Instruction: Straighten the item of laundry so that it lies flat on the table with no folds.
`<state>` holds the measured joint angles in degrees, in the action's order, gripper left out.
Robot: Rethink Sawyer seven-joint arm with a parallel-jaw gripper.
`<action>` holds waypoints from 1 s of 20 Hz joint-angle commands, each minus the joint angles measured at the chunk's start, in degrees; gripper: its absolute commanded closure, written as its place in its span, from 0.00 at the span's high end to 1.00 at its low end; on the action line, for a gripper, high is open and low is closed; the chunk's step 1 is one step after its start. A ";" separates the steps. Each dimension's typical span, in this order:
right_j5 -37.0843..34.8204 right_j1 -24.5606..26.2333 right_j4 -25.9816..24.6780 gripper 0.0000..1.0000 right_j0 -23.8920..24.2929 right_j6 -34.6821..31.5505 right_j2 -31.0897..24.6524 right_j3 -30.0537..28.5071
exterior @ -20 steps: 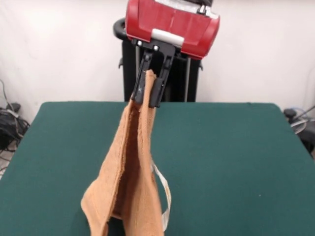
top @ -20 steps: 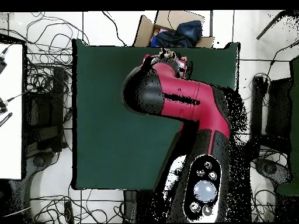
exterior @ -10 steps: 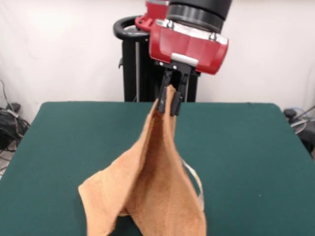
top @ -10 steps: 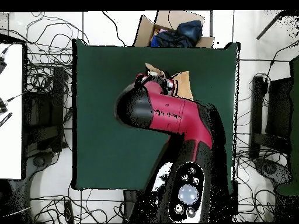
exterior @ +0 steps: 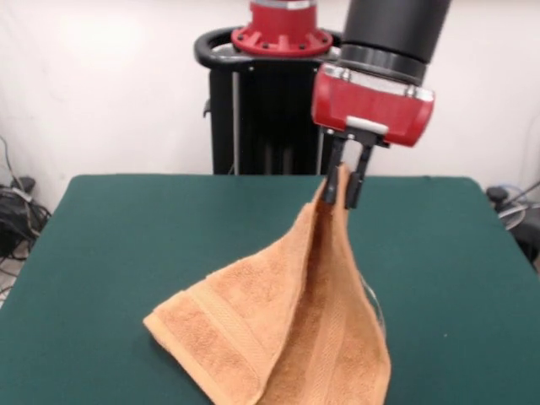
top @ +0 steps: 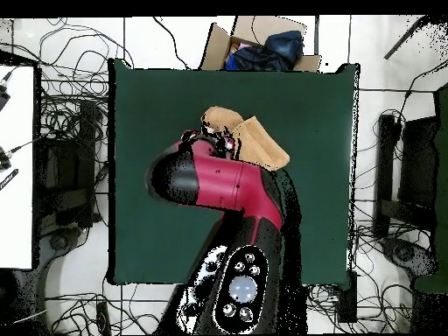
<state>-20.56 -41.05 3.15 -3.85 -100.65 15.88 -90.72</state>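
— Towel [exterior: 278, 329] hangs like a tent: one corner pinched shut in the claw [exterior: 344, 187], the rest draped down onto the green surface [exterior: 126, 236], toward its front edge.

— How will it handle?

— Soft, light terry, limp, probably not slippery. It creases along the peak, so a corner or woven band edge looks the best hold for drawing it flat.

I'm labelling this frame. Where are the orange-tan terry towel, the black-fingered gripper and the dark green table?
Orange-tan terry towel [exterior: 287, 329]: front view, its draped middle.
Black-fingered gripper [exterior: 344, 192]: front view, between the fingertips pinching the towel's raised corner.
Dark green felt table [exterior: 152, 236]: front view, bare top.
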 commanded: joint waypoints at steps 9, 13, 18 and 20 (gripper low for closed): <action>-9.02 5.39 5.47 0.00 -10.22 -21.90 7.72 -5.61; -9.60 6.35 6.92 0.00 -12.35 -23.42 7.96 -6.63; -11.87 5.66 9.80 0.00 -12.66 -24.16 5.43 -9.82; -12.10 5.49 10.50 0.00 -12.95 -24.12 5.00 -10.57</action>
<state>-25.28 -36.50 9.49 -16.00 -106.95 22.80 -93.96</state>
